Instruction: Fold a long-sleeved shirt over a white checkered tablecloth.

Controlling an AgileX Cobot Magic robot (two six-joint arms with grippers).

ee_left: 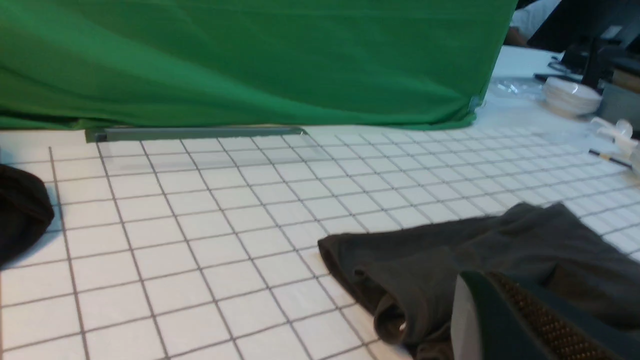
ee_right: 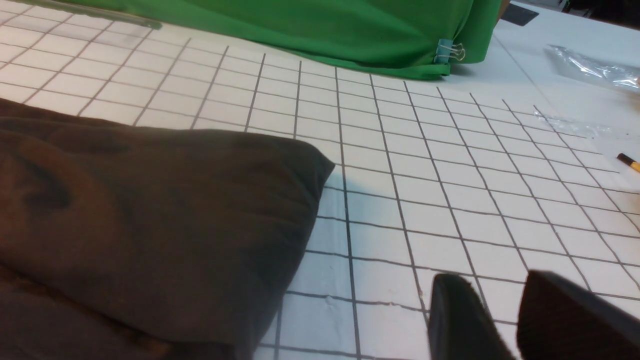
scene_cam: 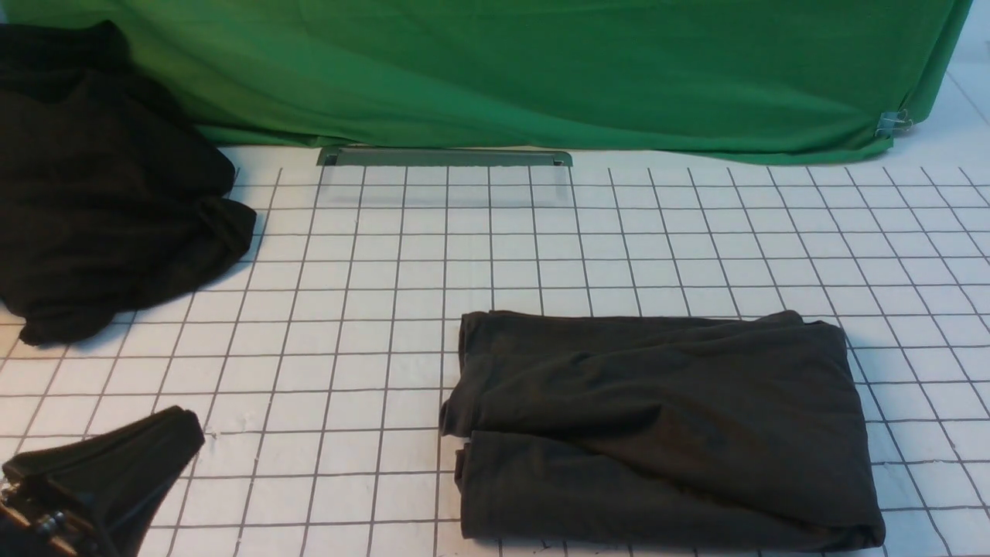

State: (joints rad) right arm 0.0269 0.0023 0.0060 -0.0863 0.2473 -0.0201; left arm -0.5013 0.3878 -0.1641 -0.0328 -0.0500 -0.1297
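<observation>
The long-sleeved shirt (scene_cam: 657, 418) lies folded into a dark charcoal rectangle on the white checkered tablecloth (scene_cam: 348, 309), right of centre and near the front edge. No logo shows. My left gripper (scene_cam: 182, 429) is held high at the front left, shut, well left of the shirt and holding nothing. In the left wrist view its closed fingers (ee_left: 500, 320) point over the shirt (ee_left: 450, 250). My right gripper (ee_right: 495, 280) is out of the front view. It hovers over bare tablecloth (ee_right: 425, 175) just beside the shirt's corner (ee_right: 150, 210), jaws apart with only grid showing between them.
A deeper-black cloth mass (scene_cam: 100, 193) is heaped at the far left. Green fabric (scene_cam: 541, 70) hangs along the back, held by a binder clip (scene_cam: 893, 121), with a grey bar (scene_cam: 445, 157) at its foot. Stacked white bowls (ee_left: 570, 95), clear plastic (ee_right: 595, 70) and a pencil (ee_right: 629, 162) lie off to the right.
</observation>
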